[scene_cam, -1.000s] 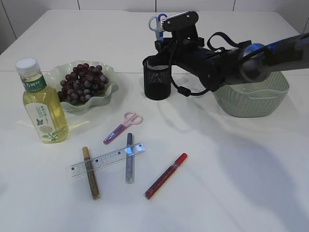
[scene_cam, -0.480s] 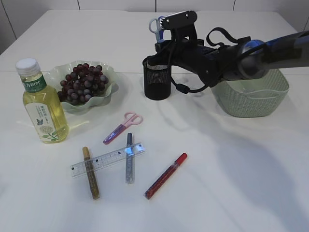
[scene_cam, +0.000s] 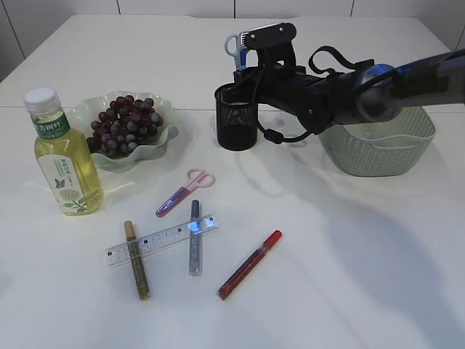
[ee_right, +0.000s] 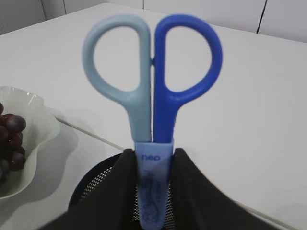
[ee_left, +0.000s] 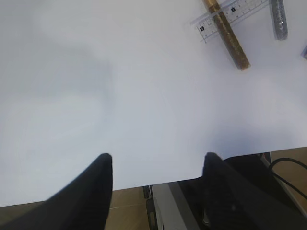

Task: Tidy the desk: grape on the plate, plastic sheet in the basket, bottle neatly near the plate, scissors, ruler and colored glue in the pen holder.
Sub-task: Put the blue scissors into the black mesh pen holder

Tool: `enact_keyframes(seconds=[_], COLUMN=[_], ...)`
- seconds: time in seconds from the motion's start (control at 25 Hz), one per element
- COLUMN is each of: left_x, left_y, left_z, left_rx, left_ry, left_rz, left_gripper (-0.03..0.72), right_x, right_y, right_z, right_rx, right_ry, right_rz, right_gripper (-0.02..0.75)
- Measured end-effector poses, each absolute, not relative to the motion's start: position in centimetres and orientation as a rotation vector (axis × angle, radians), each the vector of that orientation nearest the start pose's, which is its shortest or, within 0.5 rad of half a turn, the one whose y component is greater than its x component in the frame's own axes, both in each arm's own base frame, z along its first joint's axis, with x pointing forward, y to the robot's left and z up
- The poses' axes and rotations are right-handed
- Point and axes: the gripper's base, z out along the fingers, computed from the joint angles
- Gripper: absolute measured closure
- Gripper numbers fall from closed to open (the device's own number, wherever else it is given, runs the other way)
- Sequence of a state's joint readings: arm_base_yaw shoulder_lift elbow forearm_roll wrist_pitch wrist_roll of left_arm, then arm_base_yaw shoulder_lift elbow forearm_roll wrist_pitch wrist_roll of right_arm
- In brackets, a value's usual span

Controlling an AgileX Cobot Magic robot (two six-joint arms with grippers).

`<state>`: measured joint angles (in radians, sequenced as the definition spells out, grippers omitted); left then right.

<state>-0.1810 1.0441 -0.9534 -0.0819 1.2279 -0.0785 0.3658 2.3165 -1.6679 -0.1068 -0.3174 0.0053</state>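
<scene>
Right arm (scene_cam: pixel 378 91) reached across table toward rear centre | pen holder (scene_cam: pixel 235 116) stood directly beneath right gripper (ee_right: pixel 152 167) | blue scissors (ee_right: pixel 152 96) pinched at sheath, long axis upright, handles up, tip poised over holder mouth | left gripper (ee_left: pixel 156 165) idle, parted, empty, far off.
</scene>
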Motion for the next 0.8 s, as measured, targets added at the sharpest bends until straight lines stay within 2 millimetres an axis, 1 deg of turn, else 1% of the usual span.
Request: enact_keyframes(seconds=[0.36,0.8], left_x=[16.89,16.89], left_y=[-3.79,-3.79], left_z=[32.22,32.22], left_rx=[0.124,0.124], left_ry=[2.802,2.802], left_rz=[-0.175,-0.175], left_gripper=[0.253,0.253], right_x=[49.35,49.26], right_y=[19.92,19.84], right_z=[16.72,16.32], right_rx=[-0.45,-0.456], right_ry=[1.766,1.811], right_rz=[0.231,0.223], right_gripper=[0.538,0.526])
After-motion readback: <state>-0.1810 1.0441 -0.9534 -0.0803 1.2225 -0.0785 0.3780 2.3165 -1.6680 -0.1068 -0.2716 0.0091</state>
